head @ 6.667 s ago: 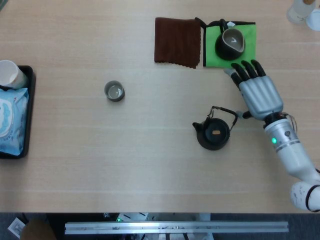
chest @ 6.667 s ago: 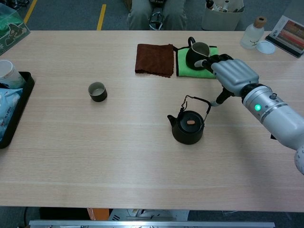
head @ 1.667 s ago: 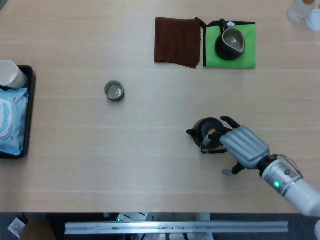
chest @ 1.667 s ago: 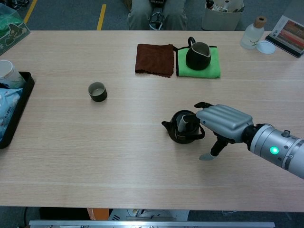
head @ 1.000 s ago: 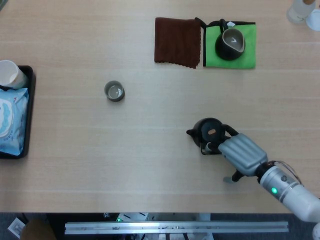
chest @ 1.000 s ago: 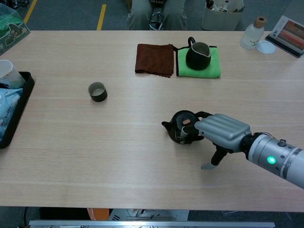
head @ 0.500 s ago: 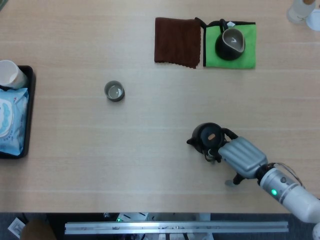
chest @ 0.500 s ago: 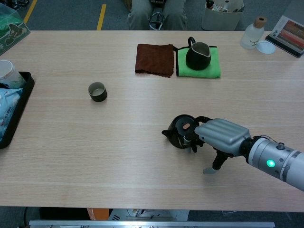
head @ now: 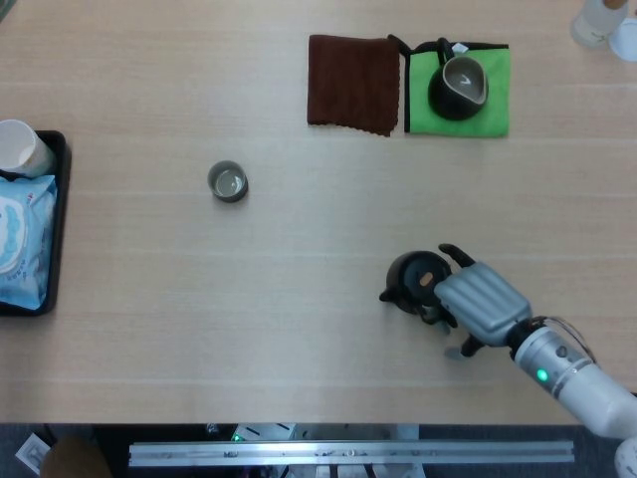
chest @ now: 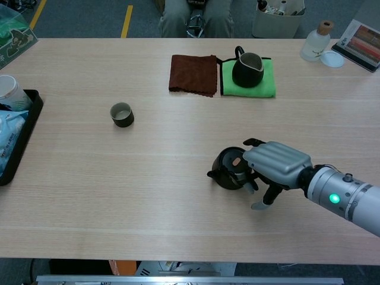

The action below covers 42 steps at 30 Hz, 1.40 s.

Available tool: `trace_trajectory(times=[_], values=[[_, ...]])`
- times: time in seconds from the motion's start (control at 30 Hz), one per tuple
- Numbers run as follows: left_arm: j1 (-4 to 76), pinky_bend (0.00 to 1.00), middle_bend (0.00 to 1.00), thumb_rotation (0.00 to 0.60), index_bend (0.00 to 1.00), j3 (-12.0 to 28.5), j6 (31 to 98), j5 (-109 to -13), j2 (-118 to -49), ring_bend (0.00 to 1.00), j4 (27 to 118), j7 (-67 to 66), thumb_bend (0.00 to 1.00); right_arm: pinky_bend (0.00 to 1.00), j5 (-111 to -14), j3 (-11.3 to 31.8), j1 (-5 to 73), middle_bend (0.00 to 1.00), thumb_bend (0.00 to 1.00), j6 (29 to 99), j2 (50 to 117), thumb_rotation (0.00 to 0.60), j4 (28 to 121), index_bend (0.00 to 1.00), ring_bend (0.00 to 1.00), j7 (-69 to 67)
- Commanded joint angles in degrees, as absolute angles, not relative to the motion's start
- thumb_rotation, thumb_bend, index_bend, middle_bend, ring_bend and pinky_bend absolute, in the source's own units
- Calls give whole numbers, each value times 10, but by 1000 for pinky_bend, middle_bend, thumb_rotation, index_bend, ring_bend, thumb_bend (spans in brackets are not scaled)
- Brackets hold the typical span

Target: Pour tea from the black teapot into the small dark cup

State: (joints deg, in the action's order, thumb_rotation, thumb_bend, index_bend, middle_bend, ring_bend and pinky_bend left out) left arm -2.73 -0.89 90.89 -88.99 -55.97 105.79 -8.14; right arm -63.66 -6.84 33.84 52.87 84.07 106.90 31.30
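The right hand (head: 480, 302) has its fingers curled around the round black teapot (head: 413, 280) (spout pointing left), well right of the small dark cup (head: 228, 182).

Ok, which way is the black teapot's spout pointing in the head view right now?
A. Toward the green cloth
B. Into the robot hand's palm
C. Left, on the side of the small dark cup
C: the black teapot shows its spout on its left side, the side where the small dark cup stands, while the right robot hand grips it from the right.
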Motion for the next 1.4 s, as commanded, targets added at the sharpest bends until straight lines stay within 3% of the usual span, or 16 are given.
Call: trace_trajectory(times=[0.03,0.53,1.4], values=[[-27,261,280,600,279,-9,908,-890,-560,264,1058,-82,405,0,-630,-61,341,769,0,527,847,600,1063,766,789,308],[-26,261,278,600,280,-7,907,-887,-560,264,1059,-84,405,0,-606,-17,343,951,0,538,869,600,1026,991,928,262],[-23,256,278,600,280,-11,905,-903,-558,264,1081,-102,405,0,-618,37,332,963,0,564,792,600,1059,1000,938,165]])
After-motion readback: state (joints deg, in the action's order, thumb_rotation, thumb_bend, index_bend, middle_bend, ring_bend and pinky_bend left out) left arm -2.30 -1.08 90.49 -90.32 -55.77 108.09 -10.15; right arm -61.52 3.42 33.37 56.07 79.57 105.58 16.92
